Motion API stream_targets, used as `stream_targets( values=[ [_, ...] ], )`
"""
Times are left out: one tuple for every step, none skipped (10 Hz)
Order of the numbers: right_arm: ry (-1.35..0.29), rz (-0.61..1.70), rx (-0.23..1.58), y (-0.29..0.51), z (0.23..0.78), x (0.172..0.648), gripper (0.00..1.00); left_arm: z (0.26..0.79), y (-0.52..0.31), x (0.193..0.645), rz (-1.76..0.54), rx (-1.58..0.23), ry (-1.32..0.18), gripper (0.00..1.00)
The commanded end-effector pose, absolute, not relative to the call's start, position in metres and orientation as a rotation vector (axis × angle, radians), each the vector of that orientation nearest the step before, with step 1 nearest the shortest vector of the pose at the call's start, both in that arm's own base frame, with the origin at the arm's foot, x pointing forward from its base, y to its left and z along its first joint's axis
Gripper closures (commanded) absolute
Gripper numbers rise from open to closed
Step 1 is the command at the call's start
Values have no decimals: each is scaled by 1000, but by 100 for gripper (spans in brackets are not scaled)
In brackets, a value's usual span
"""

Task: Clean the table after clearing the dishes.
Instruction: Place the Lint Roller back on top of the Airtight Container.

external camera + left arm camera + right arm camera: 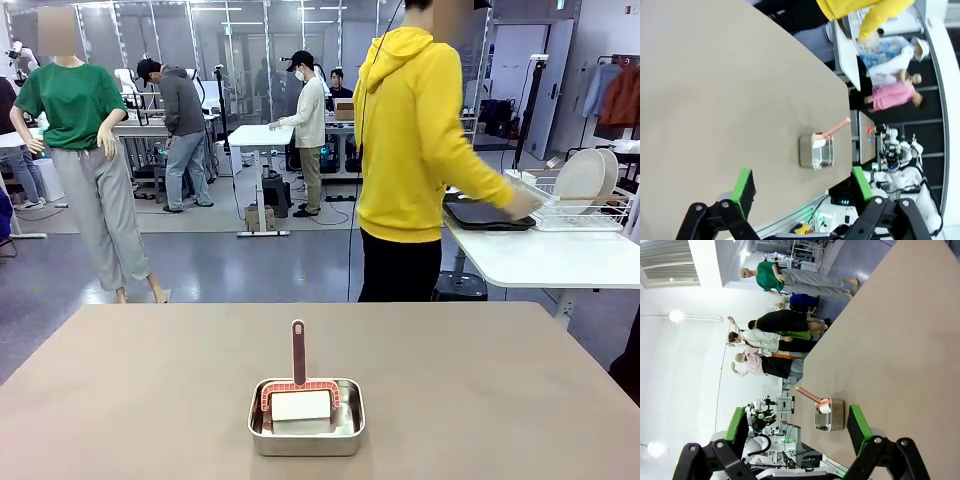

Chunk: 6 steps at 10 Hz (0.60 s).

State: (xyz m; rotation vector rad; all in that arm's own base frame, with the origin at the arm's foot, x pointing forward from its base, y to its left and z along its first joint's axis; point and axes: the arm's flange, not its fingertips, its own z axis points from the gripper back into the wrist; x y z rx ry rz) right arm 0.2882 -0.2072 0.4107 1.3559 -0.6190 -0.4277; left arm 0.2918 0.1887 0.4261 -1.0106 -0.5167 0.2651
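The table (150,400) is a broad, smooth, matte taupe slab. Beyond its far edge a person in a yellow hoodie (415,150) sets dark trays (487,215) beside white plates (585,180) racked on a white table (545,255). Near the taupe table's front edge sits a shiny steel pan (306,417) with a pink-handled brush (298,375). Left gripper (802,187) and right gripper (797,427) jaws gape wide, holding nothing.

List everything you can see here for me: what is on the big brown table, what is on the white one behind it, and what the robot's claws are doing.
table: one, taupe-brown, nearest the camera.
steel pan: one, silver, on the table's near middle.
scrubber: one, reddish-pink handle with a white pad, standing in the pan.
white table: one, behind at right.
tray: dark, on the white table; the count is hard to tell.
dish rack: one, white wire, on the white table.
plates: white, upright in the rack.
person: one, yellow hoodie, reaching toward the rack.
left gripper: black, green pads, open above the table.
right gripper: same, open, empty.
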Motion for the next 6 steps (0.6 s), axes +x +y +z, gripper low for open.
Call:
stream_targets(
  values=[
    [-624,-430,1366,-204,414,285,0,443,168,299,201,-1007,-512,3],
    [-624,-430,1366,-204,414,285,0,443,168,299,201,-1007,-512,3],
    [-624,-430,1366,-204,414,285,0,443,168,299,201,-1007,-512,3],
    [-624,-430,1366,-204,414,285,0,443,168,299,201,-1007,-512,3],
    [-624,-430,1366,-204,414,285,0,443,168,299,201,-1007,-512,3],
    [-624,-430,1366,-204,414,285,0,443,168,299,201,-1007,-512,3]
  ],
)
